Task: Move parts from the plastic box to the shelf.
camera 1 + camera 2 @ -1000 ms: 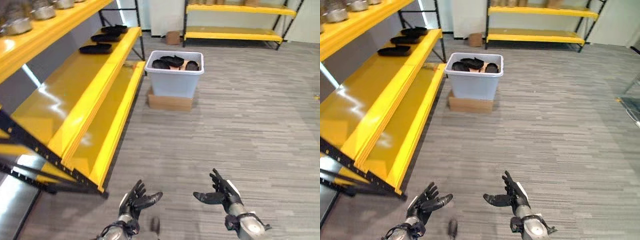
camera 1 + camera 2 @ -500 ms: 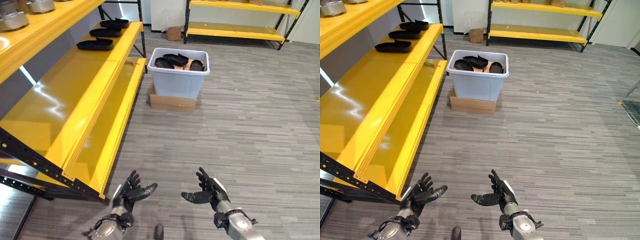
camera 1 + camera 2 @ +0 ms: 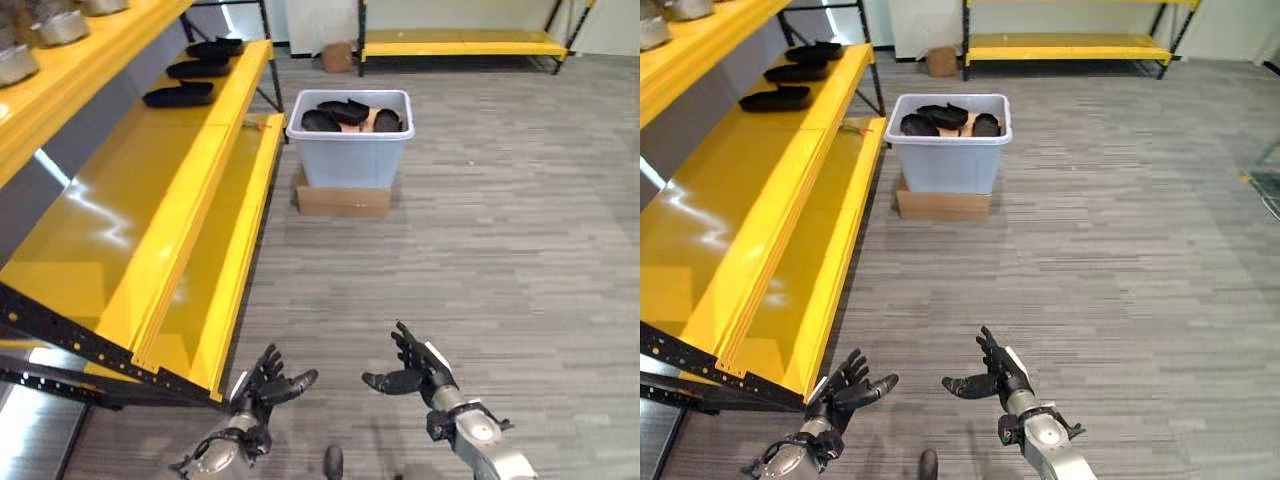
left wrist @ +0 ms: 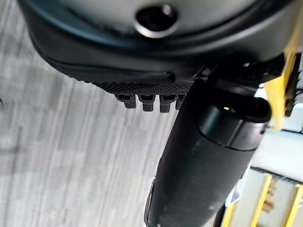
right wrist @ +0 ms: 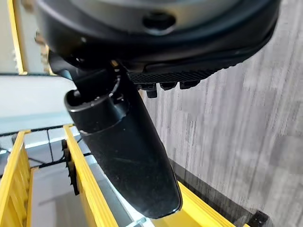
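Pale grey plastic box (image 3: 350, 140) on a flat brown cardboard carton (image 3: 342, 200), on the grey plank floor just off the far end of the long yellow metal shelf (image 3: 150, 210). Three flat black moulded parts on shelf (image 3: 178, 96) in a row along its far end, so part of the job looks done. At least three more black parts in box (image 3: 345, 112), piled and overlapping, so exact count uncertain; those left to carry over. Left hand (image 3: 268, 385) and right hand (image 3: 415, 372) both low and near, well apart from box, fingers spread wide, palms empty, nothing held. Next, judging by the gap: approach box, pick another part.
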Robot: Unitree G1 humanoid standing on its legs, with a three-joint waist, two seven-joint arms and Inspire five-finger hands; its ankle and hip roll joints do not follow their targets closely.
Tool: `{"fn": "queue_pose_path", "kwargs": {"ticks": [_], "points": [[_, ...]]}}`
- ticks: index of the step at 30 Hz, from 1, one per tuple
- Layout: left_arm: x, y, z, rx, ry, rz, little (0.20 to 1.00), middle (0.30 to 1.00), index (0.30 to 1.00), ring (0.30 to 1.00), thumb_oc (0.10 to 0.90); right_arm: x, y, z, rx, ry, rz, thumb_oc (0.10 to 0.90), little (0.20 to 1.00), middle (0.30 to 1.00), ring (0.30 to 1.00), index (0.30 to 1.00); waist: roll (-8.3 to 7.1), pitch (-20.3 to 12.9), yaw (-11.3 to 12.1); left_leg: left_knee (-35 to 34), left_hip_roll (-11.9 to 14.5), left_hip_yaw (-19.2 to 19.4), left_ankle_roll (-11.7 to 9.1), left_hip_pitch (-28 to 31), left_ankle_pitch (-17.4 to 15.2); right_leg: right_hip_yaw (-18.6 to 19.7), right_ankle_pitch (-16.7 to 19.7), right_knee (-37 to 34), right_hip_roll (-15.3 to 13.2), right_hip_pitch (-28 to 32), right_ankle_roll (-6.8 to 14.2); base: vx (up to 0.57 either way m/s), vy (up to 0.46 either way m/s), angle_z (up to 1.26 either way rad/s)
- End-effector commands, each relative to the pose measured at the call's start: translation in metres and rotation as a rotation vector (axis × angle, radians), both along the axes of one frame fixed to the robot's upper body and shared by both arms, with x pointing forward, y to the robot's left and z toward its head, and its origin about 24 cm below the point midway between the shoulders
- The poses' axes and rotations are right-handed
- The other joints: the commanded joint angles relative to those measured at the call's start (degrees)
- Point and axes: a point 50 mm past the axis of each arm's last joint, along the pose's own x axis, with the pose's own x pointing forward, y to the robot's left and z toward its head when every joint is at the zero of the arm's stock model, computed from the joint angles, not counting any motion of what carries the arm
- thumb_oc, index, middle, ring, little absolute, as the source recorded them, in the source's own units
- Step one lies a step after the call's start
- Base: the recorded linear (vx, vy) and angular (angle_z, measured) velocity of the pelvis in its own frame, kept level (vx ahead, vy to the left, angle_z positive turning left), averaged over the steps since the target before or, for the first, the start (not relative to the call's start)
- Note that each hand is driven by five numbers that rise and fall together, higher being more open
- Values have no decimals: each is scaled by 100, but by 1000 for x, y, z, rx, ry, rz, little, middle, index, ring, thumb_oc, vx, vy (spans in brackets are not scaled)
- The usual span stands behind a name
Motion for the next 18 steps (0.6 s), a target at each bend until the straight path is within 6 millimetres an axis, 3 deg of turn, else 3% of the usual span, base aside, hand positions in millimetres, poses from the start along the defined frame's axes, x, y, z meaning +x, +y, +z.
{"fn": "queue_pose_path", "kwargs": {"ticks": [1,3,5,9,13,18], "points": [[40,6,47,21,-291,31,1000,1000,1000,1000,900,27,2,45,57,-249,-7,900,1000,1000,1000,1000,13,372,-212,124,53,-353,-637,852,210,-160,1130,-1656,198,152,-252,256,-24,25],[43,7,50,18,-309,46,1000,1000,1000,1000,900,28,-1,46,37,-255,-11,900,1000,1000,1000,1000,46,351,-368,126,133,-399,-652,959,191,-180,1229,-2148,70,-169,-185,277,-98,33],[42,4,48,9,-304,30,1000,1000,1000,1000,900,26,-4,45,16,-253,11,900,1000,1000,1000,1000,-101,209,-426,477,89,-357,-661,934,109,-309,1459,-2063,28,-107,-94,228,-160,47],[44,-4,45,-22,-296,22,1000,1000,1000,1000,900,29,-7,46,3,-256,6,900,1000,1000,1000,1000,-117,117,-425,797,180,-235,-677,768,69,-271,1530,-1980,60,-7,-55,140,-115,37],[40,-7,43,-36,-282,16,1000,1000,1000,1000,900,29,-16,47,-31,-269,-12,900,1000,1000,1000,1000,-185,-35,-450,736,387,-220,-652,849,92,-302,1469,-1626,148,50,-53,191,-94,11],[47,-8,50,-25,-312,10,1000,1000,1000,1000,900,27,-26,45,-51,-265,-60,900,1000,1000,1000,1000,-290,72,-486,1027,446,-214,-608,900,21,-218,1360,-728,293,-171,-18,120,-81,8]]}}
